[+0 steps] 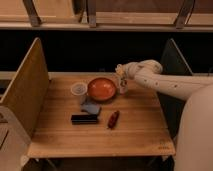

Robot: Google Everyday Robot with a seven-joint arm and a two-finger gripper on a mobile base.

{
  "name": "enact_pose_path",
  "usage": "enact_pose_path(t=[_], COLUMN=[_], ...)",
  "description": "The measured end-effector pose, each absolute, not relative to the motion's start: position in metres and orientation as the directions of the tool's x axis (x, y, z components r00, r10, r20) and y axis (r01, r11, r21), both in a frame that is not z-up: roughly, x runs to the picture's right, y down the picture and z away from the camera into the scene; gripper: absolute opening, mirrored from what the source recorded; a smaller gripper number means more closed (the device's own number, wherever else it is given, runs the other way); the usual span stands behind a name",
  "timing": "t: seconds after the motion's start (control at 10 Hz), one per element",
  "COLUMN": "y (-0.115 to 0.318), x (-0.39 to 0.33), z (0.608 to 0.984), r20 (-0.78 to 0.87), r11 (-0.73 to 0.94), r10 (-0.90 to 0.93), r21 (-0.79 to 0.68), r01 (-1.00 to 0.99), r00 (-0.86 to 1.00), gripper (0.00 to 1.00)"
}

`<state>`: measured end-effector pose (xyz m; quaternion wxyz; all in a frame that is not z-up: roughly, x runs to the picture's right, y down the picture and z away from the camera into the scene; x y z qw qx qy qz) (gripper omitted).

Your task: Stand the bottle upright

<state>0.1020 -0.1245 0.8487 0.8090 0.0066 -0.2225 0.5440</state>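
The bottle is small and whitish with a darker band. It hangs roughly upright from my gripper above the wooden table, just right of the orange bowl. My gripper is at the end of the white arm, which reaches in from the right. It sits directly over the bottle's top, holding it. The gripper hides the bottle's upper part.
A clear cup stands left of the bowl. A blue object, a black rectangular object and a dark red elongated object lie in front of the bowl. A wooden side panel stands on the left and a dark panel on the right.
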Motion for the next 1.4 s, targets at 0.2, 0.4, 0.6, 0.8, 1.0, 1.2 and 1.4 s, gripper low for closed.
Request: enact_pose_path(t=[0.2,0.4,0.6,0.8,1.0,1.2,1.4], y=[-0.121,-0.119,-0.122,-0.117,-0.103,-0.093,-0.089], x=[0.104,0.107,0.113,0.121,0.128,0.129,0.128], z=[0.850,0.850,0.847,0.849,0.859,0.867,0.869], r20=[0.374,0.388,0.422,0.425,0.397,0.361,0.344], r11=[0.400,0.378,0.347,0.329,0.335,0.340,0.338], r10=[0.879,0.884,0.883,0.886,0.894,0.903,0.908], r21=[-0.242,-0.261,-0.289,-0.300,-0.285,-0.272,-0.269], r01=[-0.884,-0.888,-0.892,-0.896,-0.898,-0.900,-0.902], r00=[0.295,0.262,0.207,0.183,0.208,0.232,0.238], gripper=[0.00,0.00,0.00,0.00,0.01,0.15,0.34])
